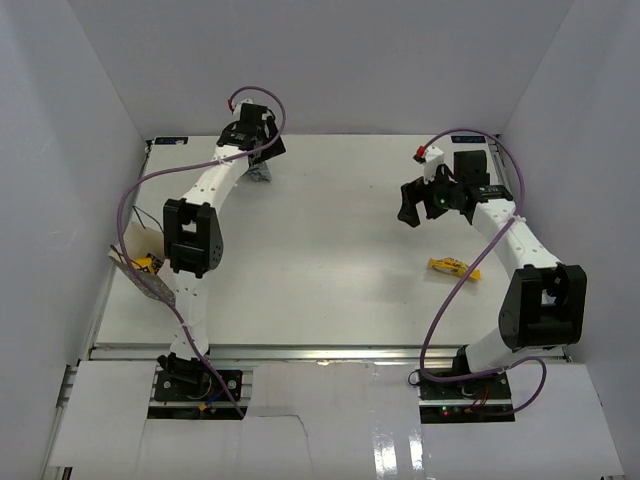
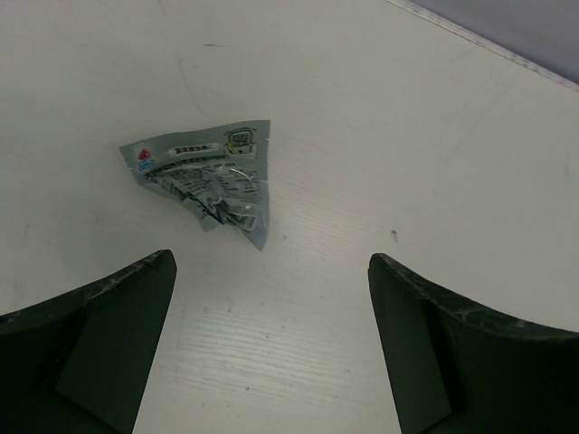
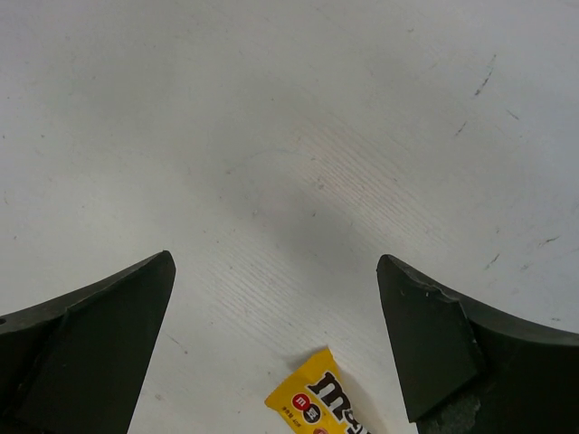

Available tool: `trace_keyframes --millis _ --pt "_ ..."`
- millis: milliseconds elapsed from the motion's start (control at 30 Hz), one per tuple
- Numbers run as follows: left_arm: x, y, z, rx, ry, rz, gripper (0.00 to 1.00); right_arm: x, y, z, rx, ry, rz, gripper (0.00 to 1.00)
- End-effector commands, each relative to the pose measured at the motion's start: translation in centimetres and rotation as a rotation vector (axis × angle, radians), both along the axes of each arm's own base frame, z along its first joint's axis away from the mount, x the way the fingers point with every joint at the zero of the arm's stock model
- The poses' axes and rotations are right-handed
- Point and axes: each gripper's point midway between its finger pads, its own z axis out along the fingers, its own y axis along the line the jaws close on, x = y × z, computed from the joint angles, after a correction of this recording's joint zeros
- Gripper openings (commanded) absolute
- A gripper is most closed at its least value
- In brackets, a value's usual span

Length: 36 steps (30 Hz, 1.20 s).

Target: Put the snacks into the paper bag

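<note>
Lying beyond left hand (image 2: 271, 260): grey packet (image 2: 206, 181)

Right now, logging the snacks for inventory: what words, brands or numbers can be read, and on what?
"m", rest cut off by the frame: yellow packet.
Too blurred to read: print on the grey packet.
Too small to read: anything on the paper bag.

The left arm's cable crosses the paper bag (image 1: 130, 243) (print too small to read), and the wrist view's bottom edge cuts off the yellow packet (image 3: 312, 405).
</note>
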Motion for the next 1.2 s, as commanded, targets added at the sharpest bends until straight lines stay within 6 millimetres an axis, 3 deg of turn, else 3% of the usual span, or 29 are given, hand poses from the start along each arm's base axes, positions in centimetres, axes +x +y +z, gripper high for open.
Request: trace_keyframes --millis 0,233,400,600,767,833,900,933,1033,1133,1167 --pt "0.7 4.0 0.8 0.069 -0.037 0.22 0.98 -0.5 0.1 -0.5 0.014 0.014 0.008 0.98" --pt "1.4 3.4 -1.7 -0.098 -0.025 0.369 0.89 -0.2 0.3 -0.4 0.028 0.023 0.004 0.98" --pt "1.5 4.0 -5.3 -0.253 0.041 0.499 0.84 -0.3 0.2 -0.1 0.032 0.021 -0.006 0.98" --pt "2.3 3.1 -8.1 -0.317 0.094 0.479 0.81 -0.7 -0.5 -0.1 0.027 0.019 -0.028 0.98" --pt "2.2 2.9 -9.7 -0.317 0.127 0.463 0.71 -0.8 -1.1 0.0 0.028 0.014 -0.043 0.98" --pt "1.9 3.4 -10.2 -0.314 0.14 0.469 0.62 -0.9 -1.1 -0.1 0.03 0.017 -0.042 0.98" --pt "1.8 3.6 -10.2 -0.323 0.14 0.462 0.52 -1.0 -1.1 -0.1 0.035 0.022 -0.041 0.98" --pt "1.5 3.6 -9.9 -0.321 0.14 0.454 0.42 -1.0 -1.0 -0.2 0.036 0.023 -0.039 0.97" --pt "1.8 3.1 -8.0 -0.339 0.105 0.397 0.28 -1.2 -0.8 -0.1 0.048 0.027 -0.03 0.97" --pt "1.6 2.4 -3.8 -0.348 0.052 0.304 0.2 -1.6 -0.5 -0.2 0.057 0.029 -0.009 0.97" --pt "1.0 2.1 -1.1 -0.339 0.013 0.256 0.19 -1.9 -0.3 -0.2 0.064 0.031 0.01 0.97"
